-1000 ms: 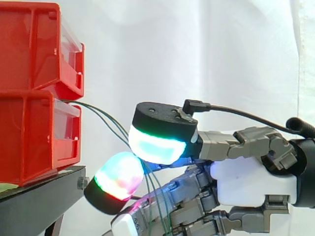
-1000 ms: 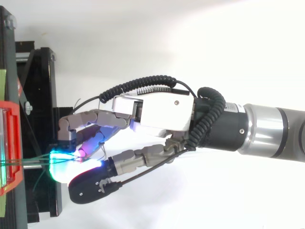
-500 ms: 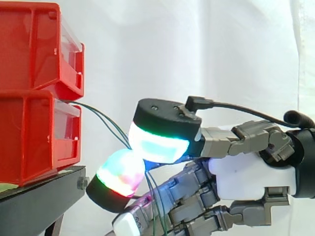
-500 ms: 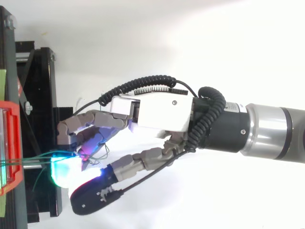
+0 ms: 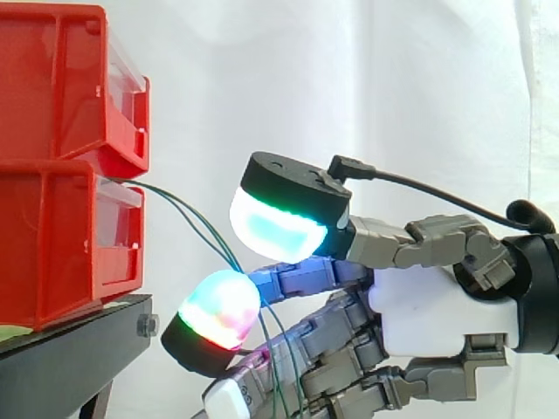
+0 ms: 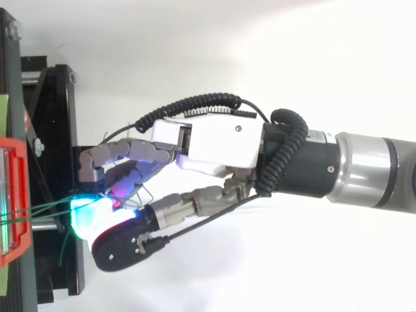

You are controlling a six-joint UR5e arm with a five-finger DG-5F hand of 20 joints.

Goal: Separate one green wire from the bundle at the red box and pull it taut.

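Observation:
Several thin green wires (image 5: 188, 214) leave the front of the lower red bin (image 5: 52, 244) and slope down to the right into my hand (image 5: 437, 305). They pass under the big thumb pad (image 5: 279, 229) and above a glowing finger pad (image 5: 218, 305). There they bend over a blue-lit finger and hang down across the curled fingers. A narrow gap shows between the two pads. From above, the wires (image 6: 45, 211) run from the red bin (image 6: 16, 195) to the cyan glow at the hand (image 6: 214, 140), and thin loops lie among the curled fingers. I cannot tell whether one wire is apart from the rest.
A second red bin (image 5: 52, 78) is stacked on the lower one. Both stand on the black stand (image 5: 70, 358), whose edge lies just left of and below the pads. A white curtain hangs behind. The arm reaches in from the right.
The thumb pad has lifted away from the lower finger pad, opening a small gap, and a blue-lit finger now shows between them. The wires keep their slack line from the bin.

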